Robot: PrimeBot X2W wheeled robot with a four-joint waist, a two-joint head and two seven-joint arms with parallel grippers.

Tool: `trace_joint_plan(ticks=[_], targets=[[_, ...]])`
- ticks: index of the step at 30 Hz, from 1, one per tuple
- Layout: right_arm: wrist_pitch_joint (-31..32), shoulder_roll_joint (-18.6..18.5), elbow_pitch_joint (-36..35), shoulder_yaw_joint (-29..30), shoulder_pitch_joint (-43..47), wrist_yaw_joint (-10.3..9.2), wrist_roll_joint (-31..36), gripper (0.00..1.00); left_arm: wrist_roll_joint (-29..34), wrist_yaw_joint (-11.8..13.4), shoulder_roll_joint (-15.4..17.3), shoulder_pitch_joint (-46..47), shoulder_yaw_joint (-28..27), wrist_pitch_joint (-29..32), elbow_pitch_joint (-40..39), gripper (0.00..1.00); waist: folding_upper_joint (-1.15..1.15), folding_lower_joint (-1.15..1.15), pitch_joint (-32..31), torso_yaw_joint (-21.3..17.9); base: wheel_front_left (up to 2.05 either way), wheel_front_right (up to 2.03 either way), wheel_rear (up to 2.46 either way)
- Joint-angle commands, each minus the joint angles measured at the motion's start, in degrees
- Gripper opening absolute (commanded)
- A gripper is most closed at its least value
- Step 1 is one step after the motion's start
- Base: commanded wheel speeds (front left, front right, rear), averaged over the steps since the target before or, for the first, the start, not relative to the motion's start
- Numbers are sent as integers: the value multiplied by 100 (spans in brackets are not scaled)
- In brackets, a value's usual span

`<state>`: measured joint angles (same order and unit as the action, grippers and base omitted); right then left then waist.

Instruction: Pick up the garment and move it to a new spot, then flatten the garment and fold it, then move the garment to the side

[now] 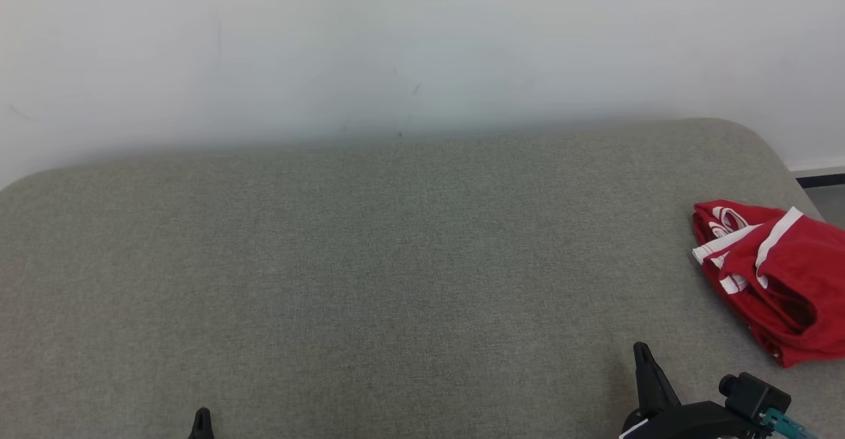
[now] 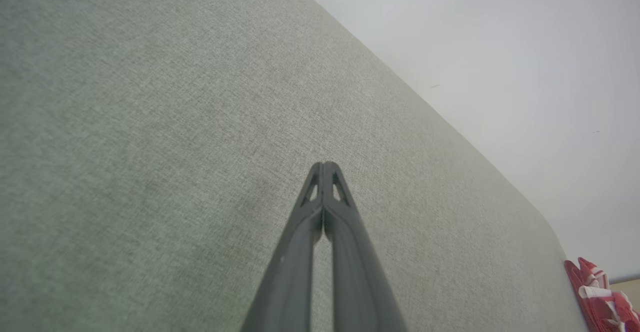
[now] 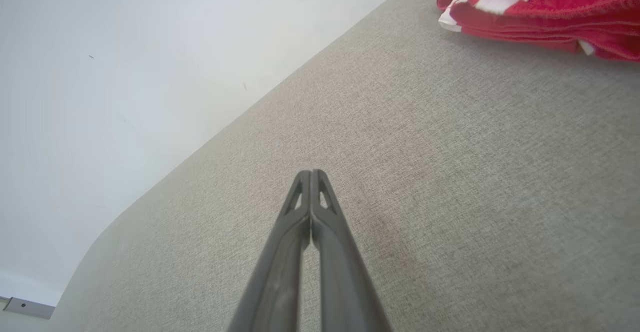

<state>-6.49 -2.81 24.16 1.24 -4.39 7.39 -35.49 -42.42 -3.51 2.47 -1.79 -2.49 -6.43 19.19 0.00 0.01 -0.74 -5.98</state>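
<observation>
A: Gripper status?
B: Left gripper (image 1: 201, 420) and right gripper (image 1: 640, 354) are both clenched and empty, over the near edge of the grey padded surface (image 1: 396, 261).
A: Garment location?
B: The red-and-white garment (image 1: 785, 274) lies bunched at the surface's right end, apart from the right gripper. A white wall (image 1: 422, 43) stands behind.

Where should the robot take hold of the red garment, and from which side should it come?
Probably the stacked folded edge of the red garment that faces the middle of the grey cushion, taken with the right hand coming in from that side. That hand is nearest, and the layers lie raised toward it. The shut hand must open first.
</observation>
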Motion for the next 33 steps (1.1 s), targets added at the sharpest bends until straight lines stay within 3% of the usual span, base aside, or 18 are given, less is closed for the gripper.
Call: trace_joint_plan(ticks=[1, 33], targets=[[39, -3, -129, 28, -108, 5, -215, 0, -189, -19, 28, 177, -37, 46, -114, 0, 0, 0, 2, 10, 0, 0, 0], [596, -6, -528, 253, -166, 10, -2609, 0, -2297, -194, 39, 475, -203, 601, -301, 0, 0, 0, 33, 211, 0, 0, 0]])
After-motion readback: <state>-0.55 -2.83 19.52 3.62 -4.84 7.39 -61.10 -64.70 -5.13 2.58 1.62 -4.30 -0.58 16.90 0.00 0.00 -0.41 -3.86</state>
